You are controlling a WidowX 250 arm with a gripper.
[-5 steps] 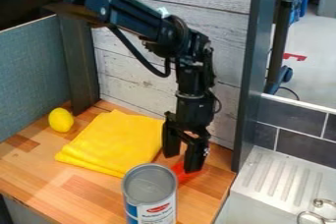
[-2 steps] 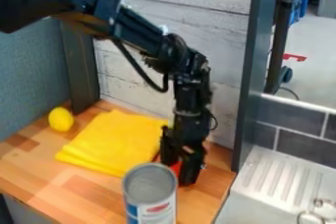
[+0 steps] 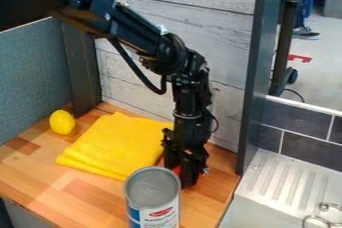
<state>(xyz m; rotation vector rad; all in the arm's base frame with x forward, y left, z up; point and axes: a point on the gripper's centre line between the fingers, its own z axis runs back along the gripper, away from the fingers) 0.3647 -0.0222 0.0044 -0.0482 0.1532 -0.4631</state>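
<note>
Nearest me, the open-topped can [image 3: 159,214] stands upright on the surface [image 3: 47,187], just camera-side of the gripper [image 3: 180,176]. Behind its rim I can make out a sliver of a red object [image 3: 176,170], low at the gripper. As I judge it, the approach is done; a sure hold and any lift are left. I can't tell whether the gripper is apart, together or clamped on the red piece. With so little showing, I can't read which way that piece points or its long axis. The folded yellow cloth [image 3: 117,144] lies left of the gripper in my view, with the lemon [image 3: 62,122] farther off past it.
</note>
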